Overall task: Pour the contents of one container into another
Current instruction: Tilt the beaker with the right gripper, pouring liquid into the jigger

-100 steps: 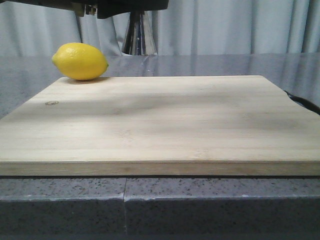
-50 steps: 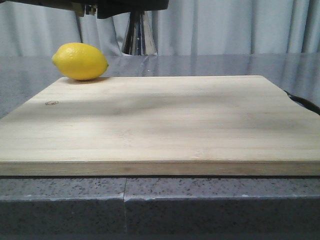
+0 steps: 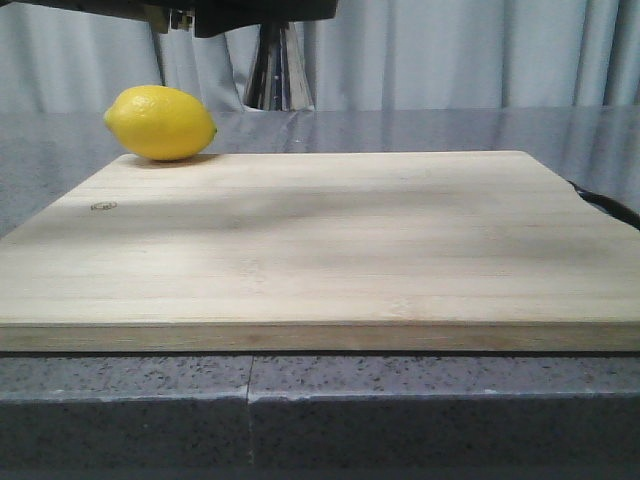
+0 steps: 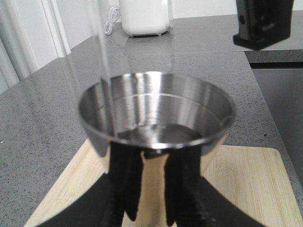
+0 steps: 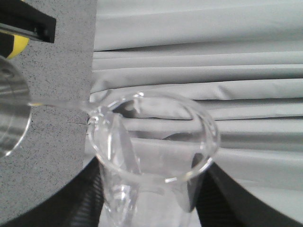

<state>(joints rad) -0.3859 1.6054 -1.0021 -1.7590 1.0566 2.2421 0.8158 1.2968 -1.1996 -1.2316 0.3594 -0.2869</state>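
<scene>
While a thin stream falls | right fingers (image 5: 147,198) hold tipped beaker (image 5: 151,151) | left fingers (image 4: 151,189) clamp jigger (image 4: 156,118).

A kitchen, or a staged one, by the look of it; a grey speckled stone countertop (image 3: 400,410) fills the lower frame of the front view, with a pale wooden cutting board (image 3: 330,250) lying on it and a lemon (image 3: 160,122) at the board's upper left corner; grey pleated curtains (image 3: 460,50) hang across the top; in the left wrist view a white appliance (image 4: 144,16) with a cord stands at the top centre on the same counter.
</scene>
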